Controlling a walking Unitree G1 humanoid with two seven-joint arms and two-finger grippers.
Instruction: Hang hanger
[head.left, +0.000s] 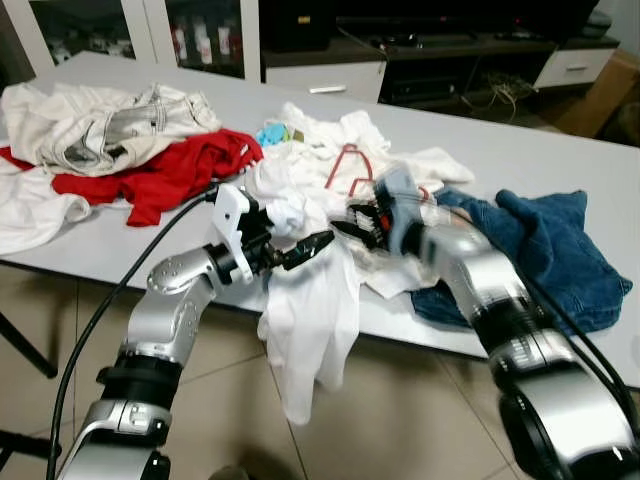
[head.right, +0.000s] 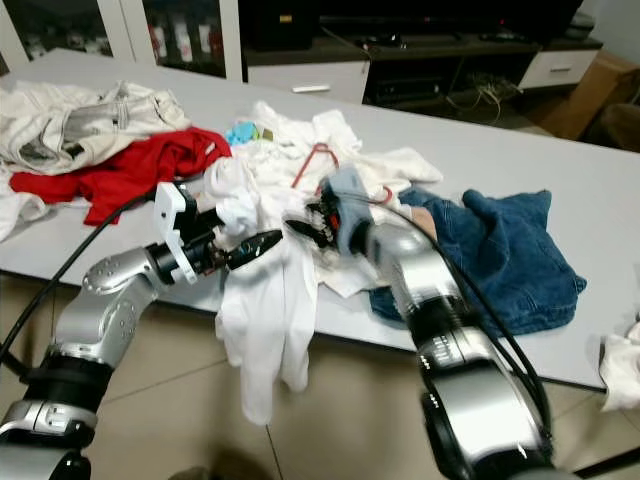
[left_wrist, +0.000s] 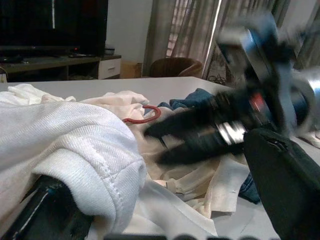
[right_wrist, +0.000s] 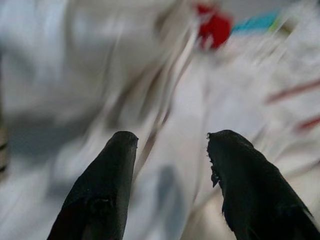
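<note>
A thin red hanger (head.left: 345, 165) lies partly buried in the pile of white clothes (head.left: 385, 165) on the table (head.left: 560, 150), only its loop and one bar showing. Just in front of the hanger, the open left hand (head.left: 300, 252) has draped over one finger a white shirt (head.left: 310, 320) that droops over the table edge. The right hand (head.left: 355, 228), beside it, has its fingers spread. Blue jeans (head.left: 540, 250) lie right of the hanger; a red garment (head.left: 170, 170) lies left.

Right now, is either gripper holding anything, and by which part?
The left gripper is open, with the white garment's bunched upper edge only draped over one finger, the rest hanging off the table. The right gripper is open, holding nothing.
</note>
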